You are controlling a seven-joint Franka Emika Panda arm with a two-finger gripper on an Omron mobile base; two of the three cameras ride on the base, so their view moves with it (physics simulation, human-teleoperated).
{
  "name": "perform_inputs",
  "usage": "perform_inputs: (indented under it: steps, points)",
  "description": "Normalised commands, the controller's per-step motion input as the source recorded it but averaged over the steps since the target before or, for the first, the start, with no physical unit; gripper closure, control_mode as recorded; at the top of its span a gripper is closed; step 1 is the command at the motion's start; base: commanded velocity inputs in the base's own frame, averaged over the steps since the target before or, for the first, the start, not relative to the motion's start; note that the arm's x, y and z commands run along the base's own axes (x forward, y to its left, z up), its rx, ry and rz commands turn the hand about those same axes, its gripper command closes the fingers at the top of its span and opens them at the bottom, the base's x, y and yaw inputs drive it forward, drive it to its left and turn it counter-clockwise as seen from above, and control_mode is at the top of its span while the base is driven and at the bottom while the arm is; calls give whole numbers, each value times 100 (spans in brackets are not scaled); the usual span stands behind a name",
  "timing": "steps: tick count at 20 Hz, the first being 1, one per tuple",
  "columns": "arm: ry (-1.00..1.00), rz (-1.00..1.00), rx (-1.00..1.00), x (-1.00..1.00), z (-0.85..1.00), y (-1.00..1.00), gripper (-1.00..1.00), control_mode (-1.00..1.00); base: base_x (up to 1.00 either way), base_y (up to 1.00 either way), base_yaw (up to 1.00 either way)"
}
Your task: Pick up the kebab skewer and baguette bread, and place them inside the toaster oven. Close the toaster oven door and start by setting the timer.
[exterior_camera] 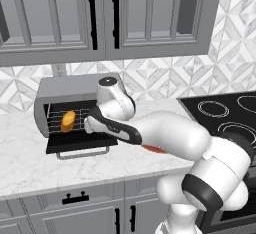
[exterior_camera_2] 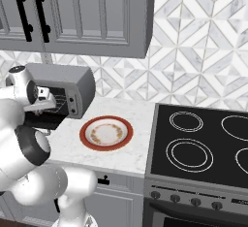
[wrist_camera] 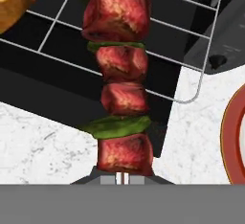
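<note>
Kebab skewer (wrist_camera: 121,79), its red meat chunks and green pepper pieces in a line, is clamped at its stick end in the gripper (wrist_camera: 122,179) and reaches over the lowered toaster oven door (exterior_camera: 80,142) toward the front edge of the wire rack (wrist_camera: 182,36). Baguette bread (exterior_camera: 68,121) lies on the rack's left part inside the toaster oven (exterior_camera_2: 72,83), leaving bare rack to its right. On the white marble counter (exterior_camera_2: 138,114), a red-rimmed plate (exterior_camera_2: 106,133) sits between the oven and the black cooktop (exterior_camera_2: 203,143), beneath grey wall cabinets (exterior_camera: 60,18).

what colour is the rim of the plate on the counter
Red, around a cream, speckled centre. The plate shows best in the right base view, on the counter beside the toaster oven.
</note>
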Motion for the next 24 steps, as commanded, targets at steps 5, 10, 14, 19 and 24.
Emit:
perform_inputs:
  steps: [5, 10, 14, 19, 24]
  points:
    - [0, 0, 6, 49, -14, 19, 100, -100, 0, 0, 0]
    - [0, -3, 7, 32, -20, 40, 100, -100, 0, 0, 0]
    - [0, -3, 5, 23, -7, 28, 100, -100, 0, 0, 0]
    - [0, -5, 0, 15, 0, 0, 100, -100, 0, 0, 0]
    - [0, -9, 0, 24, -1, 5, 100, -100, 0, 0, 0]
